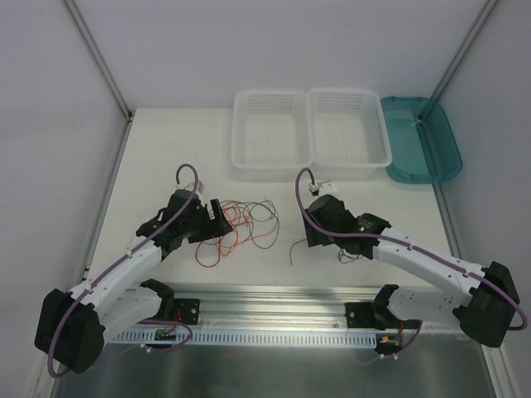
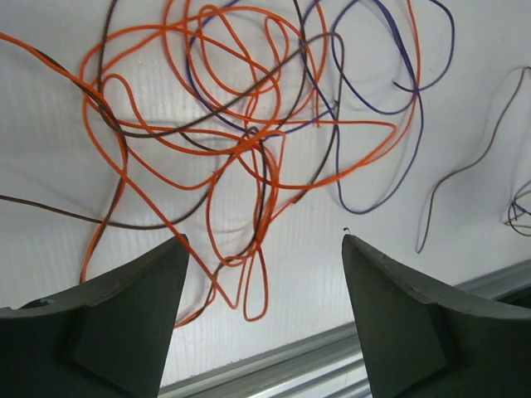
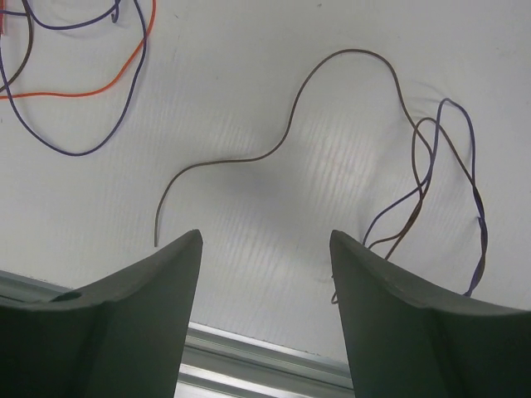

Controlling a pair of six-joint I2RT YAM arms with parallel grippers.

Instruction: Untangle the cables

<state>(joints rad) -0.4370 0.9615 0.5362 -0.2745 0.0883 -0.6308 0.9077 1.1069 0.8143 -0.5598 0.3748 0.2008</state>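
The right gripper (image 3: 265,236) hangs with jaws wide apart over the white table (image 3: 249,50). A brown cable (image 3: 290,124) snakes ahead; a purple cable (image 3: 473,157) loops at right, an orange cable (image 3: 99,89) top left.

My left hand (image 2: 265,238) and right hand (image 3: 266,232) have fingers of dark, matt plastic. The cables (image 2: 249,145) wear a smooth, faintly shiny plastic sheath. The bench (image 3: 249,83) is white, matt and finely ribbed. Its near rail (image 1: 274,303) is brushed metal. The left basket (image 1: 270,133) and right basket (image 1: 348,131) are white perforated plastic. The tray (image 1: 419,137) is glossy, see-through teal plastic.
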